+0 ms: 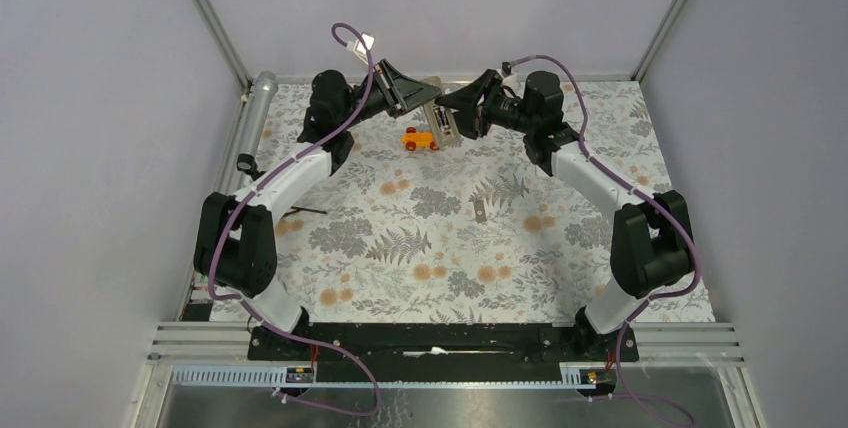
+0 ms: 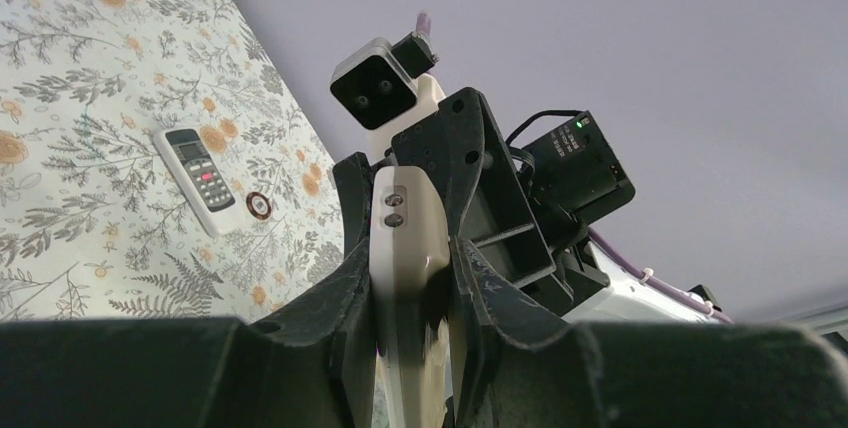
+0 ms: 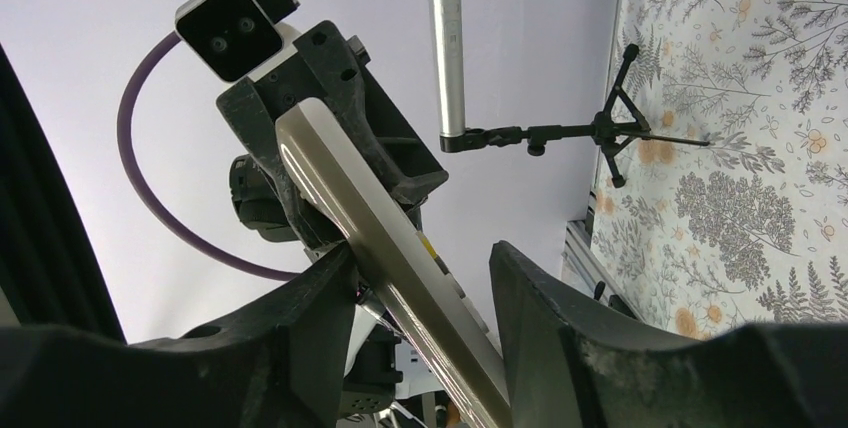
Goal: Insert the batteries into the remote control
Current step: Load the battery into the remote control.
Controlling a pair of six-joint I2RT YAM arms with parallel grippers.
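Finding: the remote control [image 2: 405, 233] is off the bench [image 1: 560, 268]. It is held in the air over the far middle of the floral cloth, between the two arms. The left pincer [image 2: 408, 278] is narrow and clamped across the handset's thickness, one finger on the front face and one on the back.

The right pincer [image 3: 425, 338] stands part-way wide and, as far as I can see, grips nothing. The handset's narrow side edge runs through its gap on a slant, the long axis rising away from this pincer toward the left one. The body sits against, or just beside, the finger on the left of the right wrist view. A clear gap separates it from the other finger [image 3: 560, 338].

Judgement: the right arm is the free one, and the next move turns on that offset. Both jaws should meet the front and back faces squarely, or the handset may twist in the left grip.

A small orange-and-red object [image 1: 420, 138] lies on the bench just beneath the pincers; it is too small to tell whether it belongs to the task
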